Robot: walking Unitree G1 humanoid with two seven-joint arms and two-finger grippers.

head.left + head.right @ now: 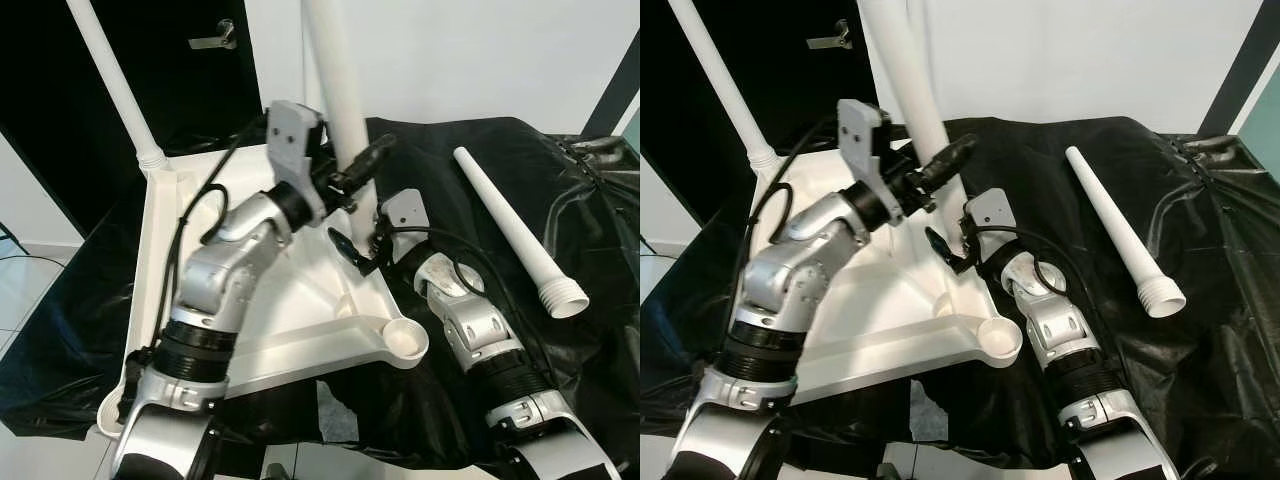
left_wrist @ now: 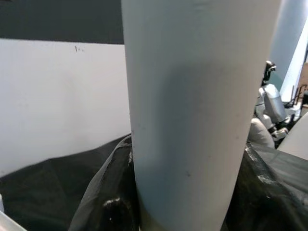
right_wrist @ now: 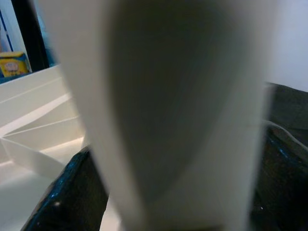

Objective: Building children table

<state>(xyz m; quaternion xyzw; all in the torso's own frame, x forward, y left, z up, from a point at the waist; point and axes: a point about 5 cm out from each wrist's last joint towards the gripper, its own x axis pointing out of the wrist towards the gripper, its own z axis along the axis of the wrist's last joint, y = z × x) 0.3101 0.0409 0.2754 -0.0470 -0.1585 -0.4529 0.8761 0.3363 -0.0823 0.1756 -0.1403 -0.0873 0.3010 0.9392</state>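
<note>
A black plastic sheet [image 1: 560, 330] covers the work surface and is the largest thing in view. On it, from about 9 o'clock to the centre, lies one white children's tabletop [image 1: 300, 310] turned underside up, its ribs showing and a round empty leg socket [image 1: 405, 338] at its near corner, around 5 o'clock from the middle.

Four white table legs can be counted, one of them mostly hidden behind the second. The first leg [image 1: 112, 70] stands upright in the far left corner of the tabletop, at 10 o'clock. The second leg [image 1: 338, 90] rises near 12 o'clock, upright with a slight tilt, its foot at the tabletop's right rim. The third leg [image 1: 515, 232] lies loose on the sheet at 2 o'clock, its threaded wide end toward the near side, well apart from the tabletop.

Two silver arms reach in from 6 o'clock. The left gripper [image 1: 362, 165] is at the second leg, its black fingers on either side of the leg and pinching it partway up; the left wrist view has the white leg [image 2: 192, 115] close against the camera. The right gripper [image 1: 358, 250] sits lower, at the same leg's base beside the tabletop rim; one black finger shows just left of the leg, but whether it clamps the leg I cannot tell.

Behind, at 11 o'clock, is one dark door with a metal handle [image 1: 216, 40].
</note>
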